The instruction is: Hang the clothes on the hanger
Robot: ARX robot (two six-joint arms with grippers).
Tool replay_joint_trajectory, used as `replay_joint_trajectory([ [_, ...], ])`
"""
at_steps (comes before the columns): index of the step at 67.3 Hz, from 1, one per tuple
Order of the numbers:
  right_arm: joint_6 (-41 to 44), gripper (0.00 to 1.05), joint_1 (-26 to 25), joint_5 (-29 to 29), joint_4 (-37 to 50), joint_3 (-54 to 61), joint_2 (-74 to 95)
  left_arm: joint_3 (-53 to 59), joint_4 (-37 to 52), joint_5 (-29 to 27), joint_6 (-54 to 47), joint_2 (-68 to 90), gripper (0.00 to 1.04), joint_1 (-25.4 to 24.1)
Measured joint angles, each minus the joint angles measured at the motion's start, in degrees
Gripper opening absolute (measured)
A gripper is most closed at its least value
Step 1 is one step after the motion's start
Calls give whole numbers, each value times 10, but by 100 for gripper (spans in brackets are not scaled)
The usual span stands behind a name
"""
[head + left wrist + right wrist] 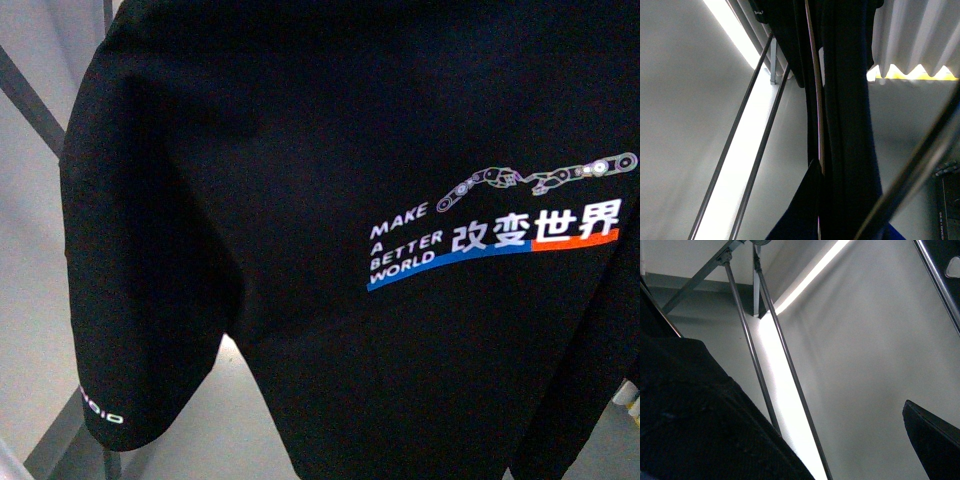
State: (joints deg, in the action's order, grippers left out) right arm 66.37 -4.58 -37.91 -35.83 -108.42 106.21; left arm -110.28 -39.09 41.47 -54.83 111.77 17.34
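Black cloth fills most of the front view: the T-shirt (pixel 300 200) hangs close to the camera, its front facing out. One short sleeve (pixel 130 300) drops at the lower left of the frame, with small white lettering (pixel 100 408) along the hem. The white slogan (pixel 400 245) and Chinese characters (pixel 535 228) sit right of centre, tilted upward to the right. A blue-and-orange underline (pixel 480 255) runs beneath them and a chain graphic (pixel 540 180) above. A grey bar (pixel 30 95) crosses the upper left corner behind the shirt.

In the left wrist view the shirt hangs in dark folds down the centre. The hanger (pixel 818 125) shows as a thin pale wire running lengthwise between those folds, close against the cloth. Two slim metal rods (pixel 735 145) slant across the left half, and a white corrugated sheet (pixel 915 35) fills the upper right.

In the right wrist view black cloth covers the lower left. A grey rail (pixel 935 275) cuts the upper right corner.

Left gripper and right gripper: jaws not identifiable in any view, so I cannot tell whether either is spread or pressed together.
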Motion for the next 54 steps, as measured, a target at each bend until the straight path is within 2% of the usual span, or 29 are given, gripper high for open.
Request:
replay_joint_trajectory([
  [14, 16, 97, 1, 28, -19, -19, 25, 0, 0, -5, -1, 0, 7, 0],
  [24, 12, 76, -2, 24, -10, -4, 24, 0, 0, -8, -3, 0, 7, 0],
  [37, 18, 41, -15, 16, -11, 35, 5, 0, 0, -8, -5, 0, 7, 0],
  [42, 42, 33, -19, 13, -12, 49, -3, 0, 0, -8, -8, 0, 7, 0],
  [54, 83, 20, -30, 2, -20, 70, -10, -7, 3, 1, -9, 0, 33, 0],
])
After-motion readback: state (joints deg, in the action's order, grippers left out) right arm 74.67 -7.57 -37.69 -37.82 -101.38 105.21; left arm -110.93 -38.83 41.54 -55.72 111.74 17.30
